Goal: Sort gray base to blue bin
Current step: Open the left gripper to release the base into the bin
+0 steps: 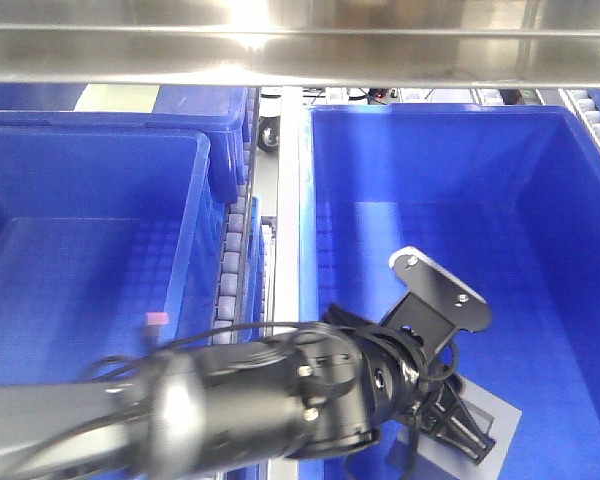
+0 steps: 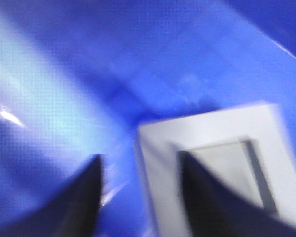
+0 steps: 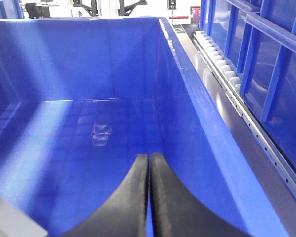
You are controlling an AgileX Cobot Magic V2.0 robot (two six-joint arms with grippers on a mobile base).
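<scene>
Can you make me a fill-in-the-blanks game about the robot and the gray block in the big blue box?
1. The matte light-gray block with a square hole lies inside the deep bright-blue plastic ____.
2. The right gripper's two black fingers are pressed ____.
3. One black finger of the left gripper reaches into the block's square ____.
4. The floor of the bin the right gripper looks into is colored ____.

Missing words: bin; together; hole; blue

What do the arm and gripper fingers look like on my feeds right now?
The left arm is glossy black and rounded, with thin black cables looping over it, small screws, and a black bracket with a silvery edge. Its fingers are dark, tapered wedges, blurred. The right gripper has two smooth black curved fingers narrowing to tips.
</scene>
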